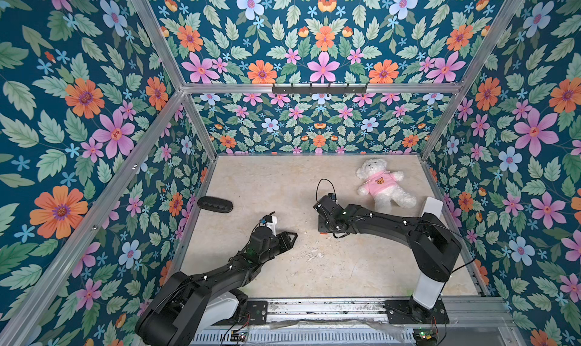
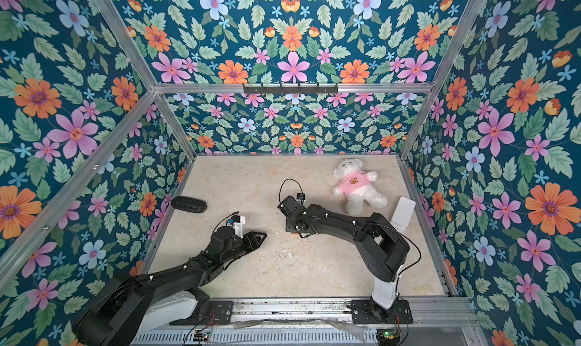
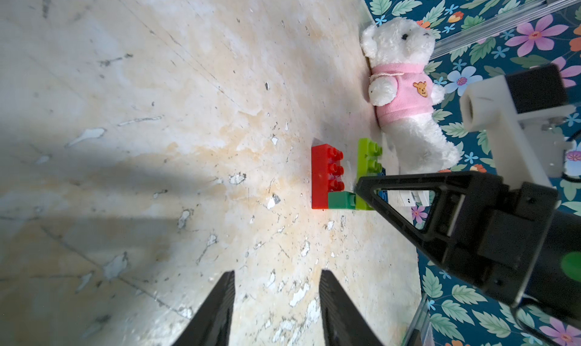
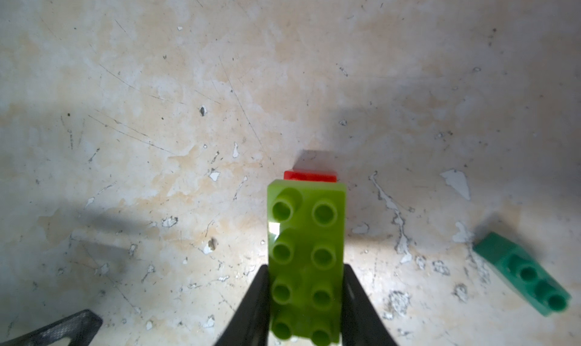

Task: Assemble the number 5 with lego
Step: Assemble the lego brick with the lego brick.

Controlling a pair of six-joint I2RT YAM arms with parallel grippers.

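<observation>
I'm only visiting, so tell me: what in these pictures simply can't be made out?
Right wrist view: the lime brick, clamped in the right gripper, hides all but an edge of the red brick; the frame cuts off its near end.
Left wrist view: that gripper's finger covers part of the lego stack.
Both top views: the right arm covers the stack; the loose dark-green brick cannot be found.
</observation>
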